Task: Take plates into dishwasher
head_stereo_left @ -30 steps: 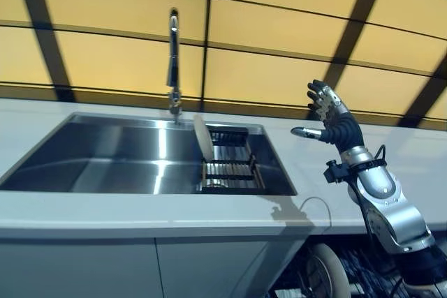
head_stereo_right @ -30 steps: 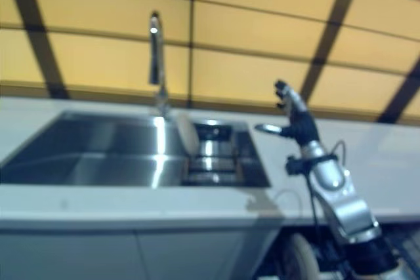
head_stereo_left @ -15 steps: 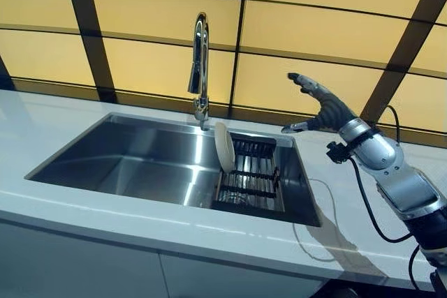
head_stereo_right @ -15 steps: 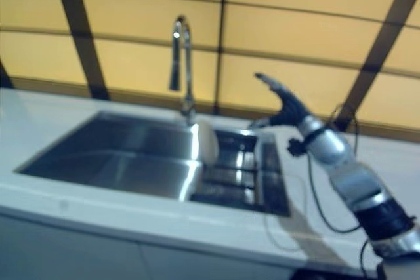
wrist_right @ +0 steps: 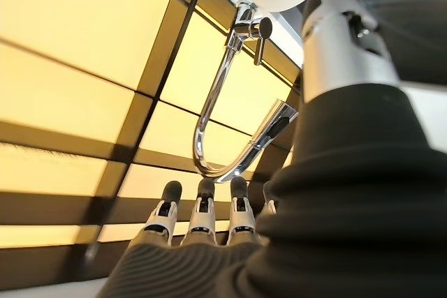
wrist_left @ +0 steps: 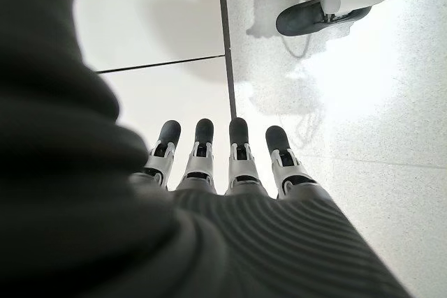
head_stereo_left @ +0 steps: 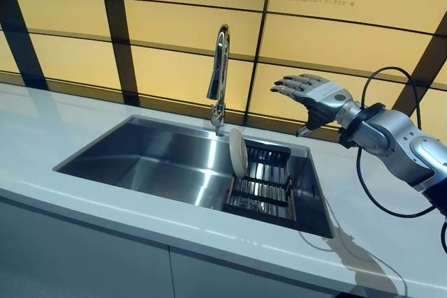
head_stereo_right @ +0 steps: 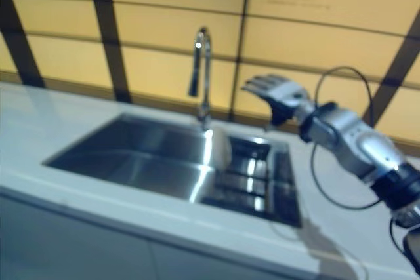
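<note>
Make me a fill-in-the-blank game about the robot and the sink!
1. The white plate stands on edge in the ____ inside the sink.
2. The right hand hovers above the counter with its fingers ____.
3. The tall silver thing behind the plate is the ____.
4. The left hand holds ____.

Missing words: rack; open; faucet; nothing
</note>
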